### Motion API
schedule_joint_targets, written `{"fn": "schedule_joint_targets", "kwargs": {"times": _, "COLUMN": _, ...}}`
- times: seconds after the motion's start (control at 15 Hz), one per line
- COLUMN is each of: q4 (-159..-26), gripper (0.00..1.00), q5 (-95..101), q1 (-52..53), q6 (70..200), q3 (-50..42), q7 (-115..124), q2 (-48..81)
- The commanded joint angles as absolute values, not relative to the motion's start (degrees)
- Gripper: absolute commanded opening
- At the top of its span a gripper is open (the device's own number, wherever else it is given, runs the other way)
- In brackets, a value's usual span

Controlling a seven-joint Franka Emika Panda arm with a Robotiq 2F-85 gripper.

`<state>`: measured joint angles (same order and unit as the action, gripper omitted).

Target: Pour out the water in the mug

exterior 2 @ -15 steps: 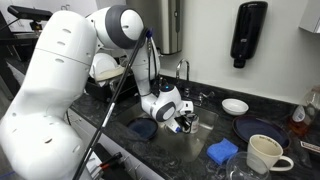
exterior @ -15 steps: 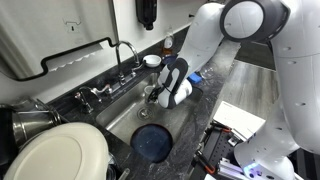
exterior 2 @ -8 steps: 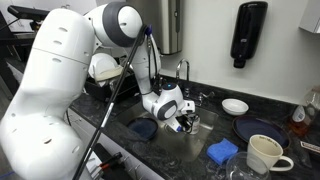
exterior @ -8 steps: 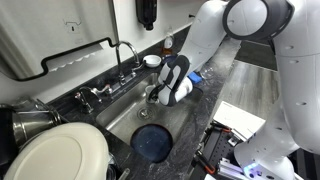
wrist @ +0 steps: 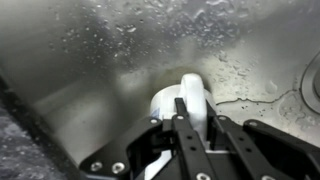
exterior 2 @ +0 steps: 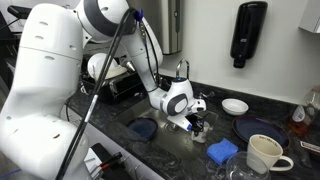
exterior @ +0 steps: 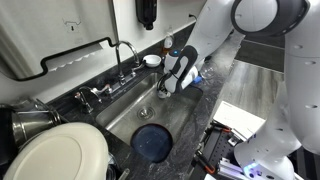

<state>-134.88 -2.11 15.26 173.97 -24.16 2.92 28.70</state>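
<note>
Wrist view: the pincer (wrist: pixel 196 112) is clenched on the small whitish mug (wrist: pixel 166 100), held between its jaws above the wet sink (wrist: pixel 90 60), near the drain (wrist: pixel 311 90). The mug's long axis appears tipped towards the basin floor.
</note>
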Motion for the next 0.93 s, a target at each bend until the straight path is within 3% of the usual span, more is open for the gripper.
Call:
{"fn": "schedule_joint_targets", "kwargs": {"times": 0.0, "q4": -135.7, "gripper": 0.04, "q5": 8.1, "q1": 18.6, "q6": 165.3, "q3": -28.2, "q7": 3.7, "q2": 23.8}}
{"fn": "schedule_joint_targets", "kwargs": {"times": 0.47, "q4": -135.4, "gripper": 0.04, "q5": 36.6, "q1": 20.5, "q6": 154.1, "q3": -28.0, "q7": 7.9, "q2": 18.0}}
{"fn": "schedule_joint_targets", "kwargs": {"times": 0.87, "q4": -135.2, "gripper": 0.04, "q5": 63.0, "q1": 17.1, "q6": 145.2, "q3": -19.4, "q7": 19.5, "q2": 14.2}}
